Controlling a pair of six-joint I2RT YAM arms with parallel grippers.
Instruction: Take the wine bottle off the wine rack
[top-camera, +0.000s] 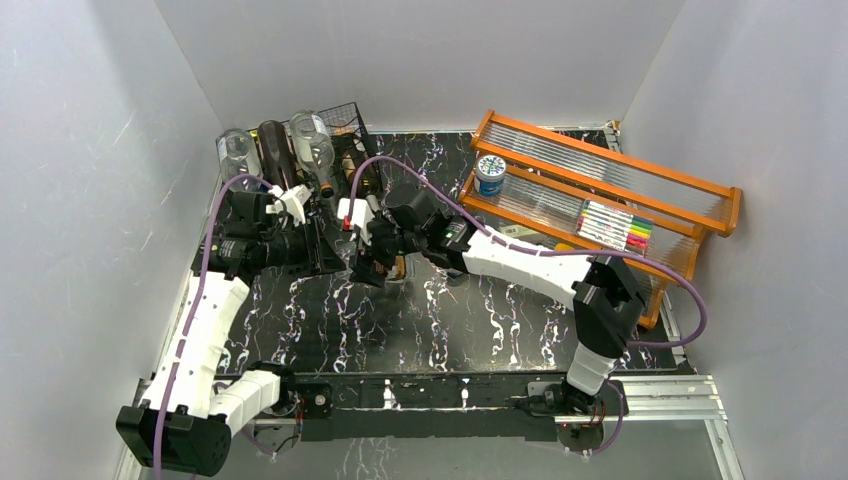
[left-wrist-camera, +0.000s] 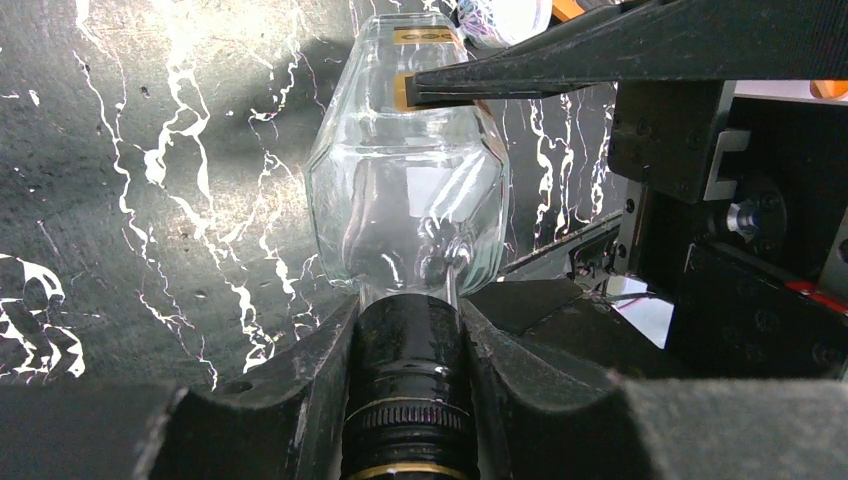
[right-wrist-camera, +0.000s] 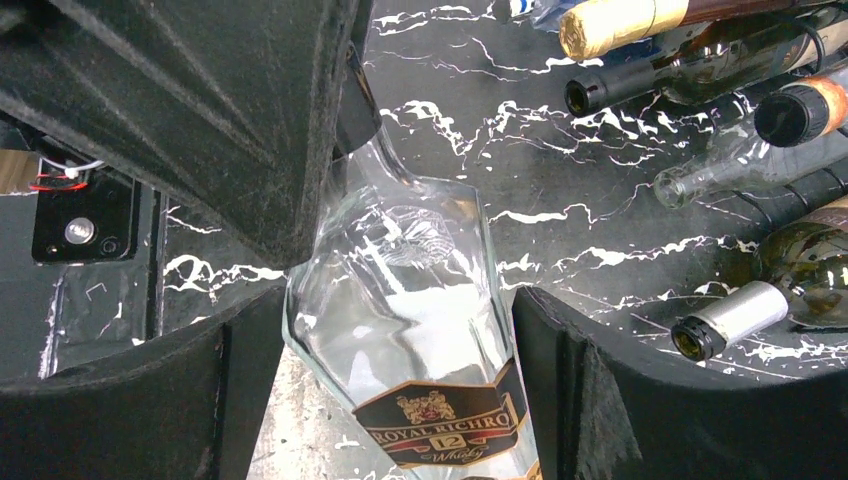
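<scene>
The left claw is clamped tight on the black-capped neck of the wine bottle, a clear, faceted glass one. Its fingers pinch the neck from both sides, and the body stretches straight ahead of the claw over the black marbled table. Ahead and to the right of this claw, a black finger of the other arm reaches across the far end of the bottle and lies against its gold label.

The right claw stands spread wide around the bottle's body, one finger on each flank, with the label end nearest its camera. The glass almost fills the gap, but whether the pads actually press on it cannot be told. Ahead and left of this claw, the left claw's dark bulk covers the neck.

Ahead and to the right of the right claw, other necks point toward it: a gold-foiled neck, a dark open neck, an orange-banded cap, a clear neck and a green bottle with a silver collar. The held bottle lies apart from them.

From above, the wine rack sits beyond both claws by the back wall, with three bottle bases at its left. Well to the right of the right claw, an orange wooden shelf carries a small tub and a marker pack.
</scene>
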